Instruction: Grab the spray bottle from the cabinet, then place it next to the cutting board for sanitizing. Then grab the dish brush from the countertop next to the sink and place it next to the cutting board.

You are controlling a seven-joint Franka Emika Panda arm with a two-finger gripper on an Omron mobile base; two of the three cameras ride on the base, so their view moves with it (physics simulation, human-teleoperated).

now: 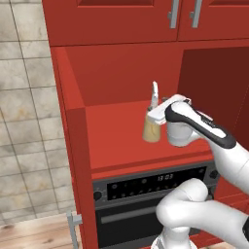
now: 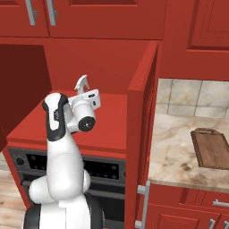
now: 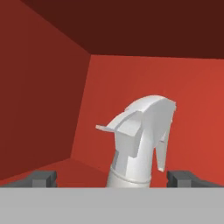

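Hand view: spray bottle (image 3: 140, 140) stands upright inside cabinet (image 3: 43, 100) niche.

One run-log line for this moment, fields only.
phase: reaching into red cabinet niche | gripper: open, tips either side of clear yellowish spray bottle | bottle: upright, not yet gripped | dark brown wooden cutting board: on beige countertop

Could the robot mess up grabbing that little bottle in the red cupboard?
Maybe, in two ways.
1. The spray bottle is small and stands alone on the cabinet shelf. A bump from the open gripper could tip it.
2. The fingertips sit either side of the neck, under the white sprayer head. Closing on that narrow sloped part might let the bottle slip or twist when lifted.
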